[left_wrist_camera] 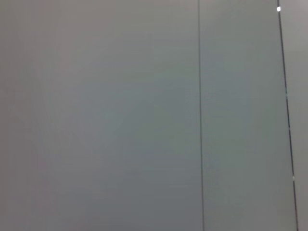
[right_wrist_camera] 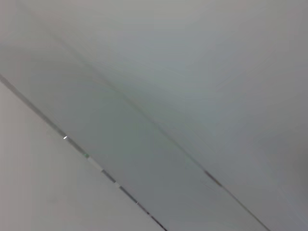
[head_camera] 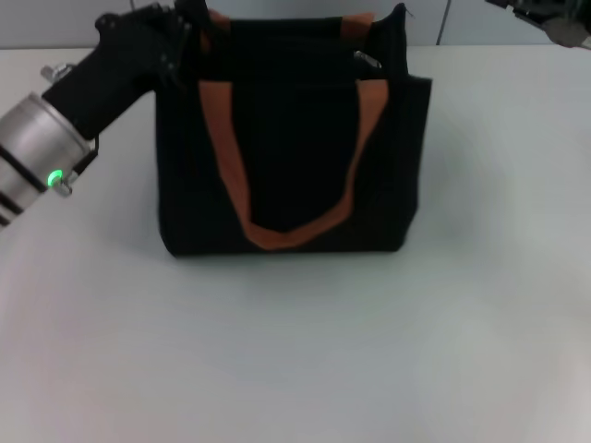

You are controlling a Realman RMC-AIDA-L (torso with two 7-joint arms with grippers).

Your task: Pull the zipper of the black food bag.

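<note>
Zipper: a small silver glint (head_camera: pixel 366 61) shows on the top edge of the bag near its right rear corner; too small to say more than that it looks like the metal pull.
Black food bag: the boxy black fabric tote (head_camera: pixel 291 138) stands upright on the white table (head_camera: pixel 295 351), a little left of the middle of the head view and toward the far edge.
Handles: the near orange-brown webbing loop (head_camera: pixel 286 166) hangs down flat against the front face; a second one (head_camera: pixel 355 23) peeks over the top rim at the back.
Left gripper: the left gripper (head_camera: pixel 185 23) sits at the bag's top left corner, black against black fabric (its fingers cannot be made out, so whether it grips anything cannot be told).
Left arm: its silver wrist section (head_camera: pixel 32 152) with a green light (head_camera: pixel 55 178) reaches in from the left side, angled up toward the bag.
Right gripper: only a sliver of the right gripper (head_camera: pixel 554 18) shows at the far right top corner, well apart from the bag; its opening cannot be told.
Wrist views: both show only plain grey panels (left_wrist_camera: pixel 120 120) with thin seams.
</note>
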